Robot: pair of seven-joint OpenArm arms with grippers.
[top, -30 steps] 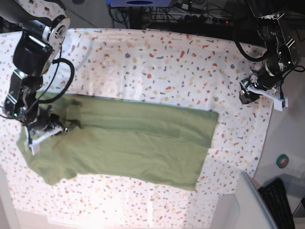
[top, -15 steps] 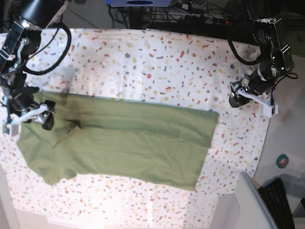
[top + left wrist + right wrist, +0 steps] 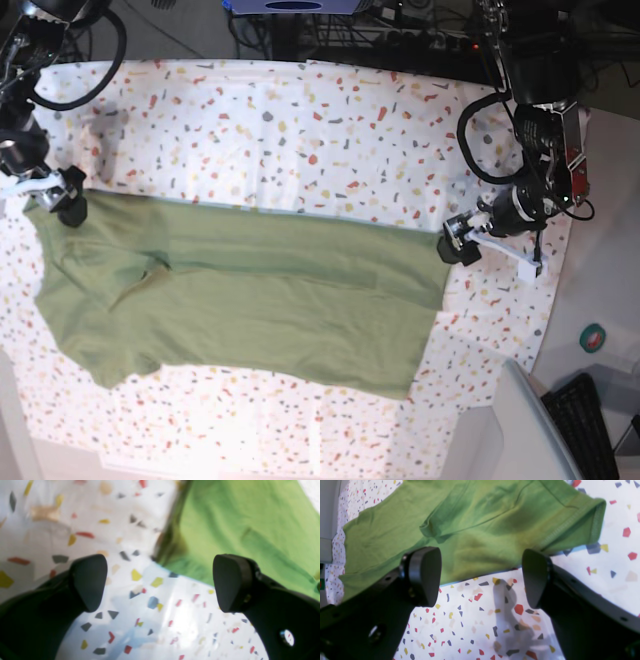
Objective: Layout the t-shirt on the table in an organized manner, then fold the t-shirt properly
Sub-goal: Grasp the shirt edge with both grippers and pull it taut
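Observation:
The olive-green t-shirt (image 3: 250, 300) lies spread flat across the table (image 3: 330, 130), folded lengthwise with a long crease. At the shirt's far-left corner hovers my right gripper (image 3: 42, 197), open. In the right wrist view its fingers (image 3: 425, 576) stand wide apart over speckled cloth, with a hemmed sleeve (image 3: 570, 522) of the t-shirt (image 3: 460, 530) just beyond them. My left gripper (image 3: 492, 255) sits just off the shirt's right edge, open. Its fingers (image 3: 232, 582) frame bare table (image 3: 155, 615), with the t-shirt's (image 3: 237, 522) edge just ahead. Neither gripper holds anything.
Cables and dark equipment (image 3: 400, 35) line the far edge of the table. A grey panel (image 3: 510, 435), a keyboard (image 3: 585, 420) and a green tape roll (image 3: 594, 338) sit off the table's near right corner.
My right gripper let go of the shirt's left part, opened and moved up to its far-left corner. The left gripper swung in toward the shirt's right edge and opened wider.

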